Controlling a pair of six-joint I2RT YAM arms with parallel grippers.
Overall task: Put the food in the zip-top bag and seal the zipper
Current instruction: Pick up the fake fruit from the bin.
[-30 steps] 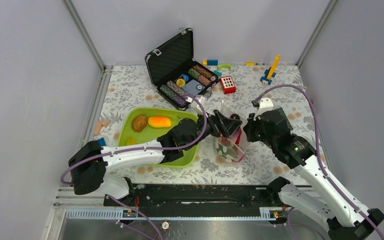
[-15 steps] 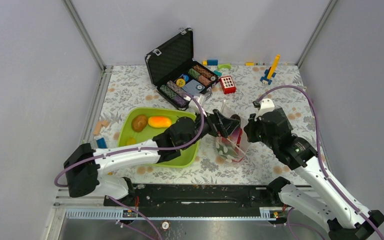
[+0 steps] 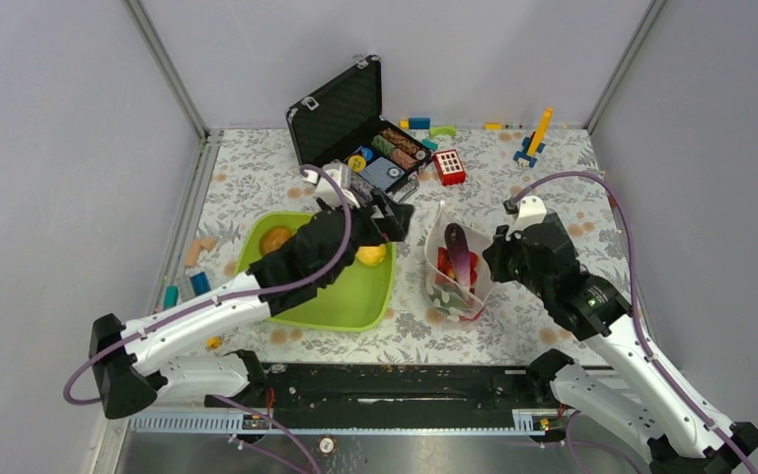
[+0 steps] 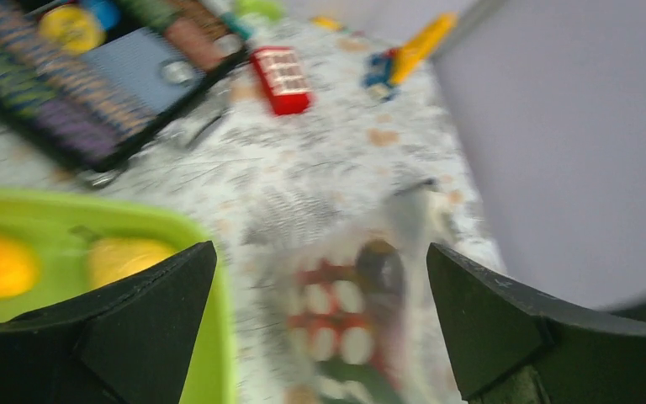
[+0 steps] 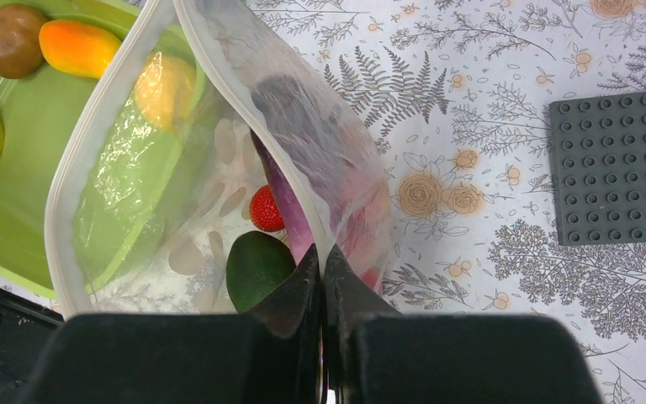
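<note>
A lab test cell: plain grey panel walls (image 3: 59, 148), aluminium corner posts (image 3: 165, 67), black mounting rail (image 3: 395, 385).

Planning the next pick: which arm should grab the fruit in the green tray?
Probably left: the left gripper is open at the green tray near the yellow fruit; the right gripper is shut on the zip-top bag.
</note>
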